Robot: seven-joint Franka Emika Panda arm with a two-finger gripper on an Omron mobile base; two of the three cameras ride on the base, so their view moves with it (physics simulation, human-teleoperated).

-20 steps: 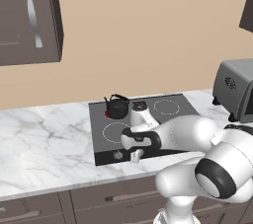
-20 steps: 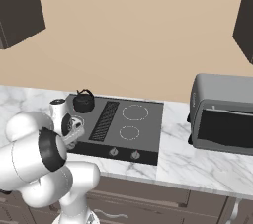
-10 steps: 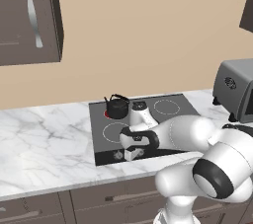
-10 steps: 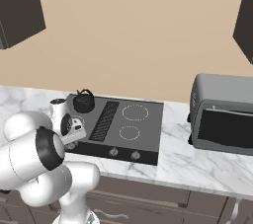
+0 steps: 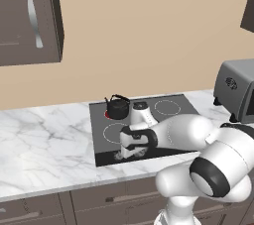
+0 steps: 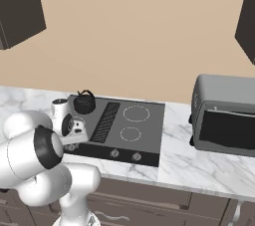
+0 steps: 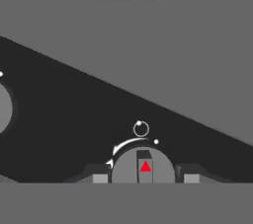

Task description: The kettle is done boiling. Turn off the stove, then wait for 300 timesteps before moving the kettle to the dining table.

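The small black kettle (image 5: 118, 108) (image 6: 84, 103) stands upright on the stove's (image 5: 163, 115) (image 6: 147, 125) back left burner, where a red glow shows at its base. My gripper (image 5: 122, 155) (image 6: 73, 142) (image 7: 144, 177) is down at the stove's dark front strip. It is shut on the stove knob (image 7: 143, 165), a grey one with a red triangle, which sits between the two fingertips (image 7: 99, 177). The kettle is behind the hand and apart from it. The dining table is out of view.
A grey toaster oven (image 5: 237, 90) (image 6: 224, 115) stands on the marble counter (image 5: 44, 140) to the right of the stove. Three more knobs (image 6: 114, 154) sit along the front strip. Dark wall cabinets (image 5: 27, 16) hang above, and a white link of my arm shows beside the kettle.
The hand has turned in place at the knob on the front strip. The kettle has not moved.
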